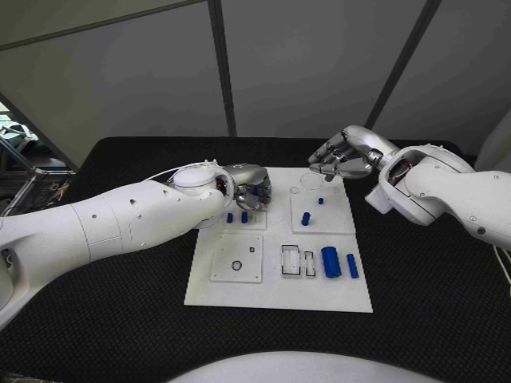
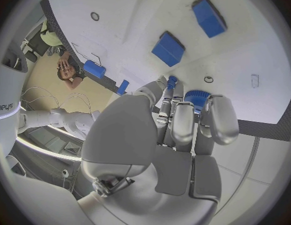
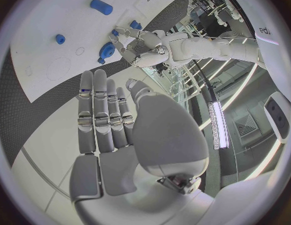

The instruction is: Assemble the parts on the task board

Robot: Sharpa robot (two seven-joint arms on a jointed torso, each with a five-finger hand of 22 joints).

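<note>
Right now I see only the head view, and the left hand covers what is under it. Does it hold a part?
Observer: Yes. In the left wrist view, the left hand has its fingers closed round a blue round part with a ribbed edge.
Operator: And the right hand, does it carry anything?
Observer: No. The right wrist view shows the right hand with its fingers stretched out straight and nothing in it.
</note>
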